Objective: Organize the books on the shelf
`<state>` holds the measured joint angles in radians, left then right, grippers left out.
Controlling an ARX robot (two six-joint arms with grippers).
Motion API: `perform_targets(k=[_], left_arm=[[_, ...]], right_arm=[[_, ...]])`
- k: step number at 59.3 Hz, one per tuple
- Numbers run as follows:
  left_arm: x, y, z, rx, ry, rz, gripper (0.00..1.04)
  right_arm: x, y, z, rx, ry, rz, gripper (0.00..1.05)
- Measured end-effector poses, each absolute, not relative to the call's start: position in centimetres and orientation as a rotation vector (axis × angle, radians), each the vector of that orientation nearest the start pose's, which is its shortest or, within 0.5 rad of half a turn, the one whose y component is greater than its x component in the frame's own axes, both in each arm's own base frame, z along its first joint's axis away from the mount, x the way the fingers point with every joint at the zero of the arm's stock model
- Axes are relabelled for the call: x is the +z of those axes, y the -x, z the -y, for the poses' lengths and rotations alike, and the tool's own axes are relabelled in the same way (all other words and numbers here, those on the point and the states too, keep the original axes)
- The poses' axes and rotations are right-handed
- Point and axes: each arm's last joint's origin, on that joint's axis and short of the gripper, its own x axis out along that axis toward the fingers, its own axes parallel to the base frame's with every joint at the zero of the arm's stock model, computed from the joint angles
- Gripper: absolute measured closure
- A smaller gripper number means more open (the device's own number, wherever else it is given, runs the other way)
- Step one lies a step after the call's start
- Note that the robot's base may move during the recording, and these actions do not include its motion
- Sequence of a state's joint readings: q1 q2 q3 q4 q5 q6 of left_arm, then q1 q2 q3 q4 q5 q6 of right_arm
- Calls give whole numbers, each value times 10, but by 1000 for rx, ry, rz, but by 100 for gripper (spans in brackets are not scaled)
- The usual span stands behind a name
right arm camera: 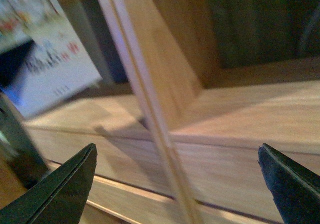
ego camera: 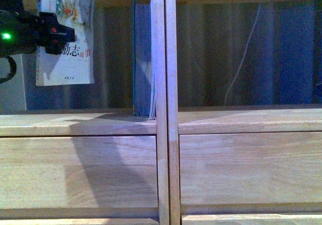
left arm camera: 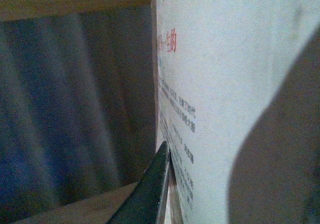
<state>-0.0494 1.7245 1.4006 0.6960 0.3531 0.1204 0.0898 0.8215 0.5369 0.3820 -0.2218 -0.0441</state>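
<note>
My left gripper point(ego camera: 53, 33) is shut on the thin white paperback point(ego camera: 65, 39), holding it upright in the air inside the left cubby of the shelf point(ego camera: 80, 124), above the board. In the left wrist view the paperback's printed back cover point(left arm camera: 215, 83) fills the right side, with one dark finger point(left arm camera: 150, 189) pressed along its edge. A teal book point(ego camera: 142, 59) stands upright against the double vertical divider point(ego camera: 165, 104), a thin white book leaning beside it. My right gripper point(right arm camera: 177, 169) is open in front of the divider point(right arm camera: 150, 114), with nothing between its fingers.
Flat drawer fronts point(ego camera: 80, 172) run below the cubbies. Behind the open back hangs a dark curtain with a white cable point(ego camera: 244, 54) in the right cubby. The right cubby board point(ego camera: 246, 119) holds nothing in view.
</note>
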Motion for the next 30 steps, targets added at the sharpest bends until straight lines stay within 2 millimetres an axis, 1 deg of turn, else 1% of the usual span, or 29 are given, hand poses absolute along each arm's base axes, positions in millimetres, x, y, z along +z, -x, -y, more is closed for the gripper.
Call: perform_targets(k=[3,7,13,23,30], left_arm=[[376,-413,31,-357,-193,377,88],[375,-426,34,-348,-216,371,88],[377,-438,42,-345,-240,370,88],[379,-451,61,-349,-267,346,88],[371,-459,71,-338,-283,306,88]], right_arm=[[293,-181,-25,300,80,107,7],[293,-175,-28,303,102,116,7],[292,-166,-35,318,111,124,7],[293,-150,-43,346,104,137,7],[294,-140,-44,353,95,153,7]])
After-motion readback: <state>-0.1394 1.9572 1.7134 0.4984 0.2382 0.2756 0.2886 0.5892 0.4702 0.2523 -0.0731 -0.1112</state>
